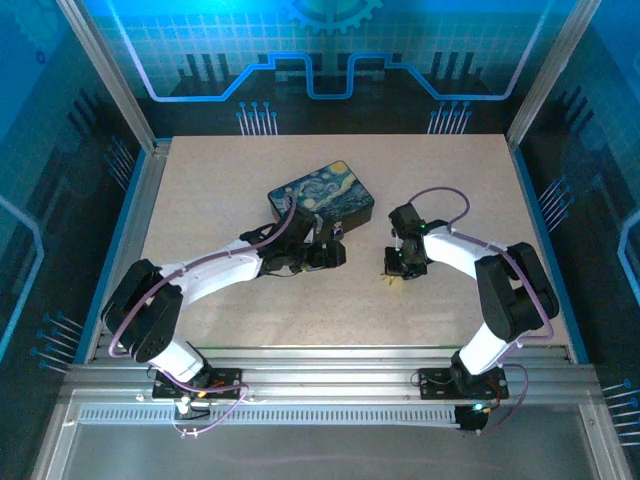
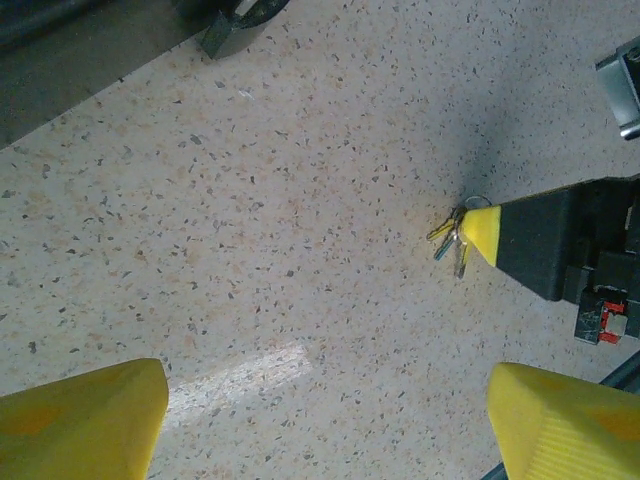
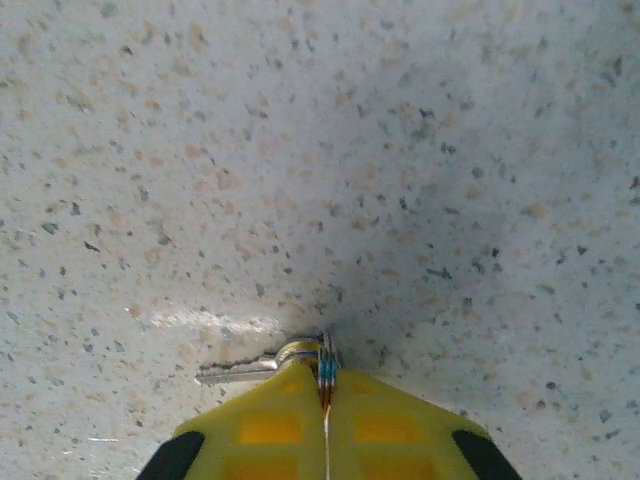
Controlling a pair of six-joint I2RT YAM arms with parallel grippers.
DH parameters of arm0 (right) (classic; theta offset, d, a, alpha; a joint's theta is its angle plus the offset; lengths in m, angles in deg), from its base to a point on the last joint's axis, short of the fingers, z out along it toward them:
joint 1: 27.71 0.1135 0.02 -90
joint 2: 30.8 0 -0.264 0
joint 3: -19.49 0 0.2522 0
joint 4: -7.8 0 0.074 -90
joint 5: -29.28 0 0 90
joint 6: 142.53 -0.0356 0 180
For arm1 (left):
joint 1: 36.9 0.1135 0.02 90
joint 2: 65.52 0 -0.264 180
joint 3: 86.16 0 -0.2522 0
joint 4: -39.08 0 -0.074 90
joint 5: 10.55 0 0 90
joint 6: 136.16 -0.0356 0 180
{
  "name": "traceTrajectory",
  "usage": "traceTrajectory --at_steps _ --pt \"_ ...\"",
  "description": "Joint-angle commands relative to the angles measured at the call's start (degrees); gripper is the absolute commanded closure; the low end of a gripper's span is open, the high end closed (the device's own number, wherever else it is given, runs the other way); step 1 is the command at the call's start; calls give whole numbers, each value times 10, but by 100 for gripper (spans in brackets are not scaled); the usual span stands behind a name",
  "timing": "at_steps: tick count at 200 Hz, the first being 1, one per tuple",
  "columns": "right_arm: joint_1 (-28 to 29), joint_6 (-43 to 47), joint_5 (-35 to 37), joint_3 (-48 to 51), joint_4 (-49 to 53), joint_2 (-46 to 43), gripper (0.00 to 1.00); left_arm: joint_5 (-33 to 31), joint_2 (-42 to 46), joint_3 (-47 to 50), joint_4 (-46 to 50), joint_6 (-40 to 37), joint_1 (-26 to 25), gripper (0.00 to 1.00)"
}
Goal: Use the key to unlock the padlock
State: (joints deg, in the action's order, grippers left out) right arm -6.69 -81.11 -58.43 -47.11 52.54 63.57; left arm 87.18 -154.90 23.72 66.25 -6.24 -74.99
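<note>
The table under me looks like speckled stone composite, smooth and mostly matt, with a faint sheen where light strikes it. The key is bare silvery metal, slightly glossy. The tips of my right gripper and left gripper look like ribbed, matt yellow plastic. The near frame rails are pale bare metal.

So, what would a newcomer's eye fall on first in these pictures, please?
Probably the painted box with its blue-yellow swirls, mid-table in the top view beside the left gripper. Then the right gripper, its yellow tips pinched shut on the keys against the speckled table.
</note>
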Motion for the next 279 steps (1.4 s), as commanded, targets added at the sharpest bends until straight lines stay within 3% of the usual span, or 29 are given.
traceTrajectory --at_steps 1,59,87,179,279 --pt "-8 -21 2 12 2 3 100 -5 16 15 -1 -19 3 16" --pt "-21 -82 -89 68 -89 -83 100 33 6 23 -34 -16 -7 16" --pt "-21 -145 -129 93 -131 -139 100 78 -20 24 -89 24 -15 17" --pt "-23 -279 -214 140 -239 -171 100 157 -106 3 -250 146 -16 44" --pt "-20 -314 -245 148 -283 -156 100 189 -153 0 -302 176 -17 65"
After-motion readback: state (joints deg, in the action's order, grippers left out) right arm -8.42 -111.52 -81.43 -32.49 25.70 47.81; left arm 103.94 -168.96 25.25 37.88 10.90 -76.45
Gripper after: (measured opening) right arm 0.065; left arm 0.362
